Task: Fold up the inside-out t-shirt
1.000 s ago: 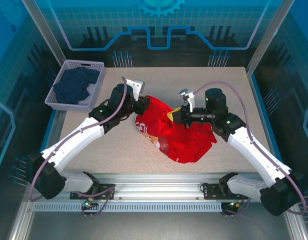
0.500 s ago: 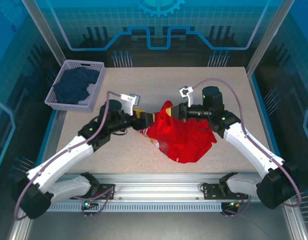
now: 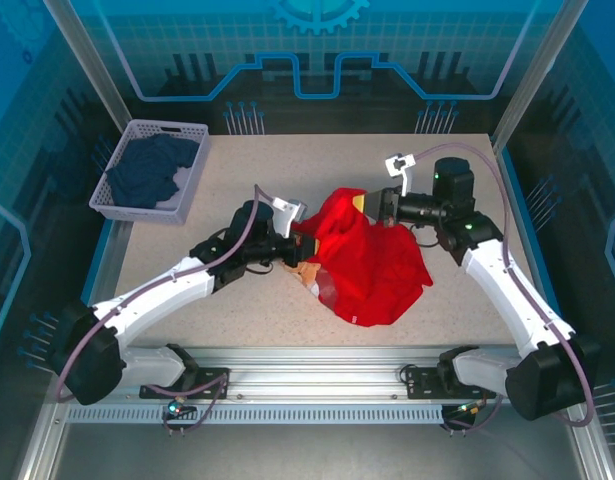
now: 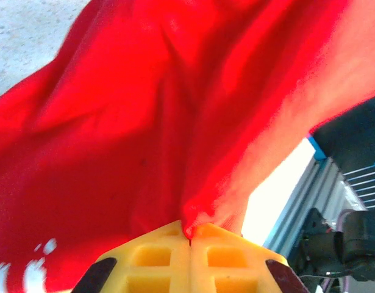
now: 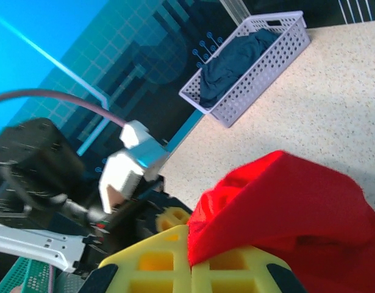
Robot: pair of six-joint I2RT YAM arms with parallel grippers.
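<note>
The tabletop (image 3: pixel 387 160) carries the red t-shirt (image 3: pixel 372 265) bunched at centre, its collar and sleeves lost in the folds. A basket (image 3: pixel 167 128) at 10 o'clock holds a crumpled navy garment (image 3: pixel 147 172). The left end effector (image 4: pixel 189 235) is clamped on a fold at the t-shirt's 9 o'clock edge. The right end effector (image 5: pixel 189 253) pinches cloth at 12 o'clock, its tips half covered.
</note>
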